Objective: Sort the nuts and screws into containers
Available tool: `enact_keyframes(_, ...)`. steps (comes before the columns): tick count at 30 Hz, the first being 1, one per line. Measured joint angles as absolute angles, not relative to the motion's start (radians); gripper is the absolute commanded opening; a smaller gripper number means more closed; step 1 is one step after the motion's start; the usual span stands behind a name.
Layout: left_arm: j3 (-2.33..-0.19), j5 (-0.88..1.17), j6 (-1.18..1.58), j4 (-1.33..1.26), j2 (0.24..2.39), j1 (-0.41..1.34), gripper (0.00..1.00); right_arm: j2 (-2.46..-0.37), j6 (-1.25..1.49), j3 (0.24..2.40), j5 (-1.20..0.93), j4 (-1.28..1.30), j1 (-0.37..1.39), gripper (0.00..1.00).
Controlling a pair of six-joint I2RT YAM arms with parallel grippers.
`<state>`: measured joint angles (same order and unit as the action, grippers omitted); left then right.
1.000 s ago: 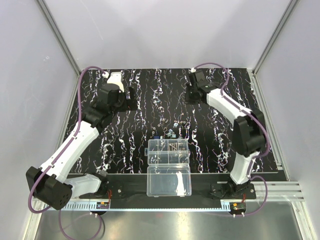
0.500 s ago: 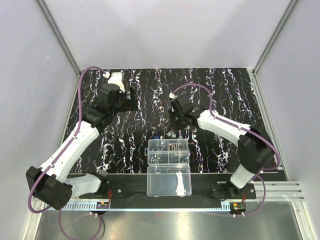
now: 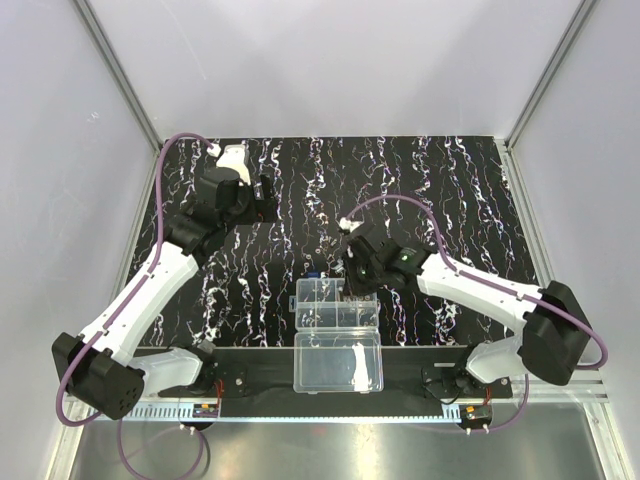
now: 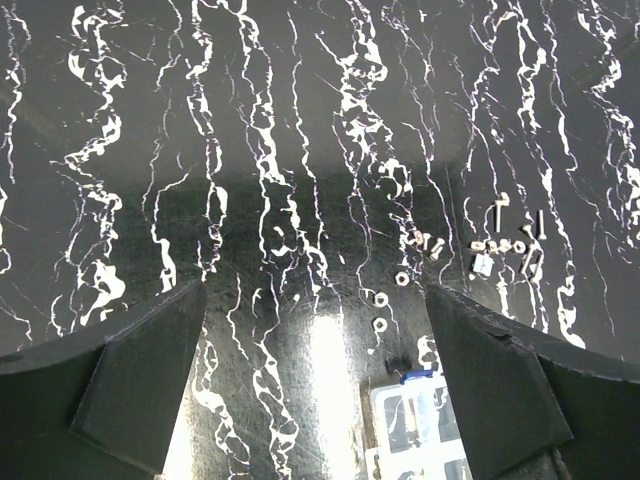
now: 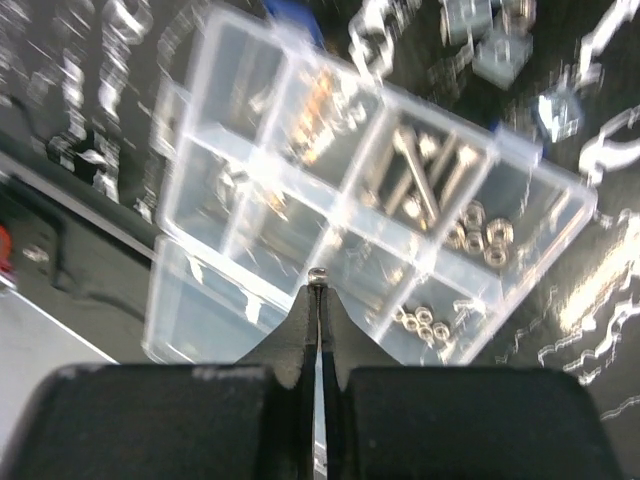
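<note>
My right gripper [image 5: 318, 283] hangs over the containers [image 5: 345, 200] of the clear organizer box [image 3: 298, 305], shut on a tiny silvery screw [image 5: 318, 273] whose head shows at the fingertips. Some compartments hold long screws [image 5: 425, 175], others hold nuts [image 5: 478, 232]. Loose nuts [image 4: 380, 299] and screws [image 4: 500, 212] lie on the marbled mat behind the box. My left gripper [image 4: 315, 400] is open and empty, held above the mat at the back left [image 3: 262, 200].
The box's undivided clear lid [image 3: 338, 365] lies open toward the near edge. A small blue piece [image 4: 415, 377] sits at the box's far corner. Grey walls and aluminium rails [image 3: 120, 90] enclose the black, white-streaked mat [image 3: 440, 180].
My right arm has swung from the back right of the mat toward the near middle and now hangs over the organizer box, still shut. The left arm has stayed put.
</note>
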<state>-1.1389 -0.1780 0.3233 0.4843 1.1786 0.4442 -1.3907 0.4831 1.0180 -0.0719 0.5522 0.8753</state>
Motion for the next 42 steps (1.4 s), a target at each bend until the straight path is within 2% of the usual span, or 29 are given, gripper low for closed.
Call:
enact_keyframes(6, -1.139, -0.155, 0.33, 0.484, 1.179, 0.444, 0.99, -1.387, 0.495, 0.942, -0.073, 0.588, 0.899, 0.0)
enact_keyframes(22, -1.139, -0.146, 0.333, 0.484, 1.179, 0.444, 0.99, -1.48, 0.494, 0.936, -0.064, 0.569, 0.948, 0.0)
enact_keyframes(26, -1.139, -0.146, 0.333, 0.484, 1.179, 0.444, 0.99, -1.498, 0.493, 0.939, -0.062, 0.565, 0.948, 0.08)
enact_keyframes(30, -1.139, -0.146, 0.333, 0.484, 1.179, 0.444, 0.99, -1.515, 0.49, 0.939, -0.061, 0.565, 0.948, 0.27)
enact_keyframes(34, -1.139, -0.146, 0.333, 0.484, 1.179, 0.444, 0.99, -1.515, 0.487, 0.952, -0.048, 0.577, 0.948, 0.39)
enact_keyframes(42, -1.139, -0.146, 0.333, 0.484, 1.179, 0.444, 0.99, -1.509, 0.492, 1.105, 0.076, 0.666, 0.949, 0.52)
